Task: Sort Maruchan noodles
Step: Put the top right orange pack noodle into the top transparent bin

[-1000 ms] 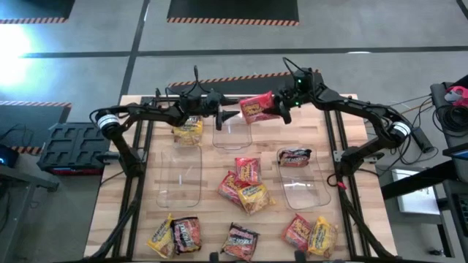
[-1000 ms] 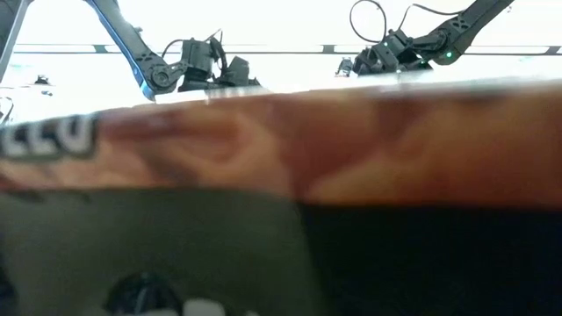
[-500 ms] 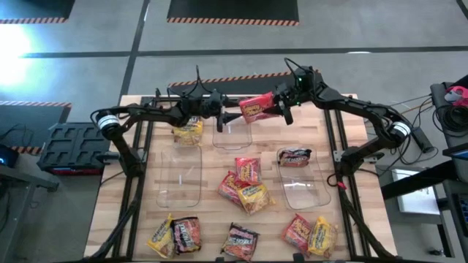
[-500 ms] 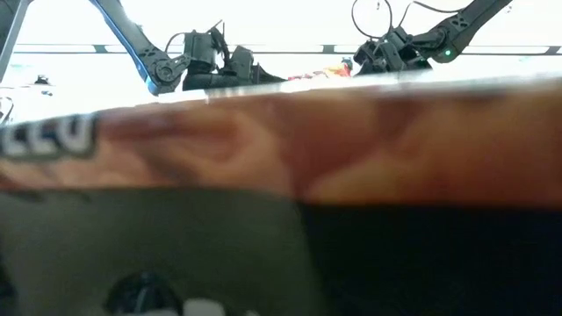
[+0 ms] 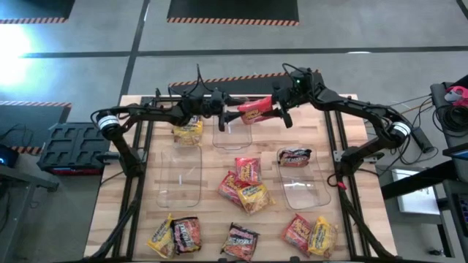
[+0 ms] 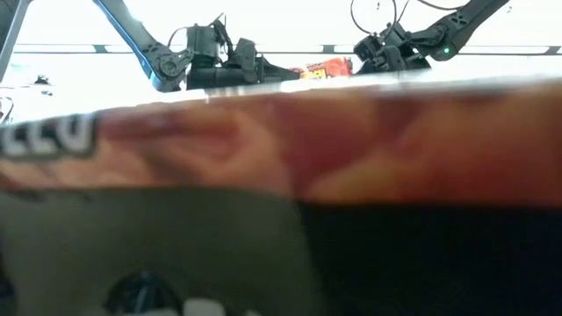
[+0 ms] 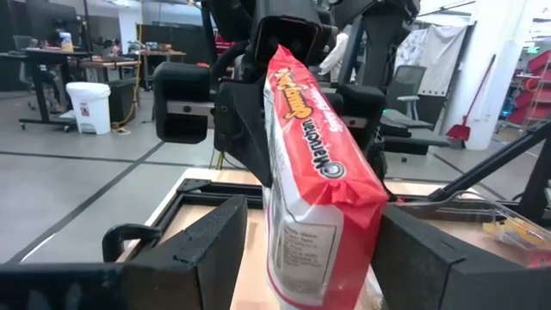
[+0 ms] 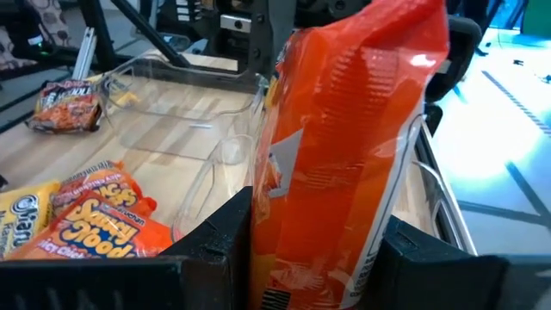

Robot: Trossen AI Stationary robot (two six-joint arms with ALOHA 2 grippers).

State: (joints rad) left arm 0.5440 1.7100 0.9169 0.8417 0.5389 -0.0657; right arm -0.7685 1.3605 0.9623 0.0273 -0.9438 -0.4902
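Observation:
A red noodle packet (image 5: 252,109) hangs in the air over the far end of the middle clear bin (image 5: 232,133), between my two grippers. My right gripper (image 5: 272,109) is shut on it from the right. My left gripper (image 5: 232,113) is open and comes level from the left, with a finger on each side of the packet's other end (image 7: 297,250). The low view shows the packet (image 6: 327,67) above the table between both grippers. Other packets lie loose on the table: red (image 5: 247,169), yellow (image 5: 254,197) and dark (image 5: 240,241). My left gripper has its fingers (image 7: 198,250) astride the packet's left end; whether they touch it I cannot tell. My right gripper pinches the packet's right end (image 8: 284,258) between its two fingers, one on each flat face. The fingers point about level from the table's right. The packet stands on edge, lifted clear, reaching out toward the left gripper.
The left bin (image 5: 179,179) has a yellow packet (image 5: 188,131) at its far end. The right bin (image 5: 303,186) holds a dark packet (image 5: 295,156). More packets lie along the near edge (image 5: 296,230). One object close to the low camera (image 6: 281,158) blocks most of that view.
My right gripper has rolled about its own line, turning the tilted red packet a little more on edge, and stayed in place. My left gripper has risen a little and come toward the packet, so its fingers now stand around the packet's left end.

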